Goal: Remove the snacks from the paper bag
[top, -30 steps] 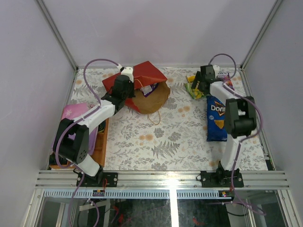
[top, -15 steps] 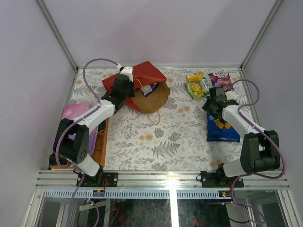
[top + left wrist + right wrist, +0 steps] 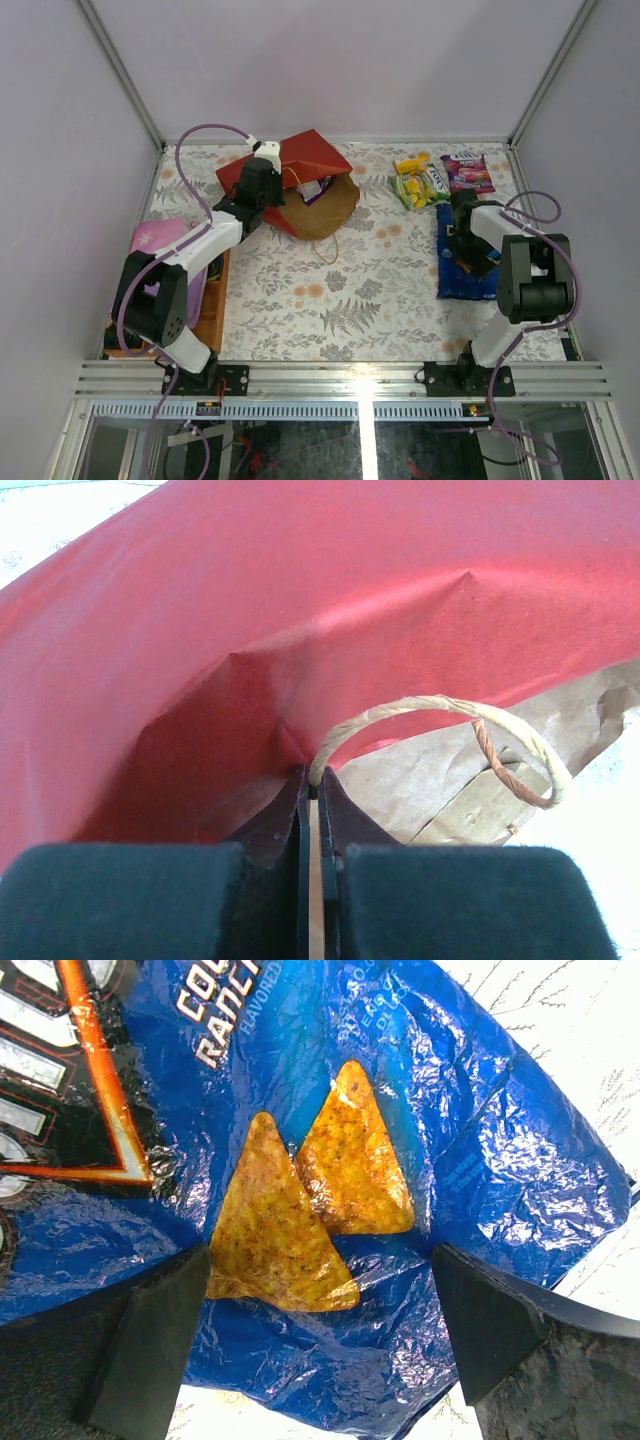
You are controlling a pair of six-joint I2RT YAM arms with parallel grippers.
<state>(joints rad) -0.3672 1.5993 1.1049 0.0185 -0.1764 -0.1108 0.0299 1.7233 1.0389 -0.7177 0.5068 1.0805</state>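
Note:
The red paper bag (image 3: 312, 160) lies on its side at the far left, its brown mouth facing right. A purple-white packet (image 3: 314, 188) shows inside the mouth. My left gripper (image 3: 262, 192) is shut on the bag's rim where the tan cord handle (image 3: 440, 712) is fixed; the left wrist view shows it (image 3: 312, 788) against the red paper (image 3: 300, 590). My right gripper (image 3: 463, 246) is open and empty, just above the blue Doritos bag (image 3: 460, 272), which fills the right wrist view (image 3: 330, 1080) between the spread fingers (image 3: 150, 1340). Green-yellow (image 3: 412, 188) and purple (image 3: 467, 172) packets lie at the far right.
A flat pink-purple item with stars (image 3: 158, 238) rests on a wooden tray (image 3: 212, 300) at the left edge. Enclosure walls and metal rails bound the table on all sides. A loose cord handle (image 3: 328, 250) trails from the bag's mouth onto the patterned cloth.
My right arm has drawn back from the packets at the far right and now hangs over the Doritos bag. The left arm and the paper bag have not moved.

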